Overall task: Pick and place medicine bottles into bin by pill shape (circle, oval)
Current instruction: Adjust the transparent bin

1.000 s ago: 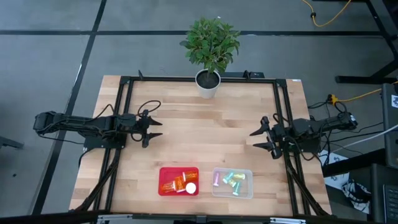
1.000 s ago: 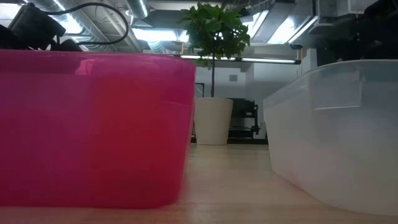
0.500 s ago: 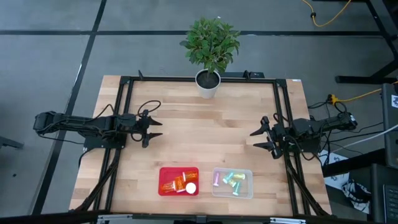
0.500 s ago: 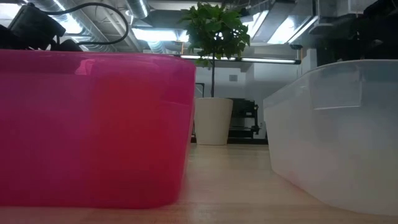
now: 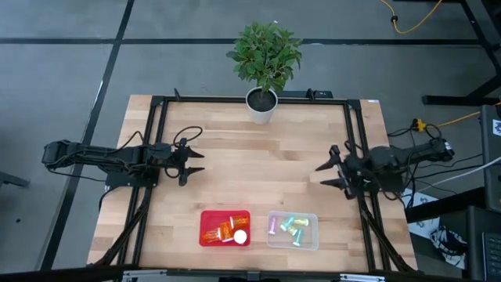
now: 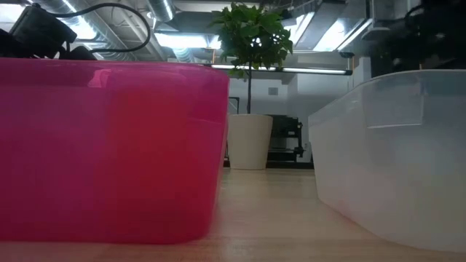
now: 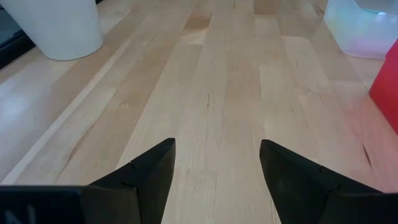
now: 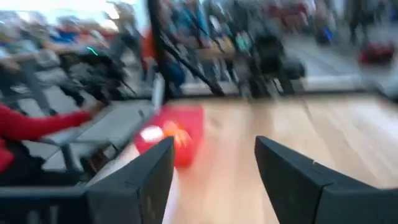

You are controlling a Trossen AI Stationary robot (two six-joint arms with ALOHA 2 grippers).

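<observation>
Several orange bottles with white caps [image 5: 225,230] lie in the red bin [image 5: 205,215] near the table's front edge. Several pastel green, teal and pink bottles [image 5: 291,226] lie in the clear bin [image 5: 313,218] to its right. My left gripper [image 5: 198,162] is open and empty over the table's left half. My right gripper [image 5: 322,176] is open and empty over the right half. Both point toward the table's middle. In the left wrist view my left gripper [image 7: 217,162] hangs above bare wood.
A potted plant [image 5: 264,59] in a white pot [image 5: 262,104] stands at the table's far edge. A black frame [image 5: 156,125] runs along the table's sides. Bare wood [image 5: 258,168] lies between the two grippers. In the low view the red bin [image 6: 109,145] and clear bin [image 6: 393,153] fill the foreground.
My right gripper has shifted slightly toward the table's right edge; its wrist view is blurred by motion. My left arm has kept still.
</observation>
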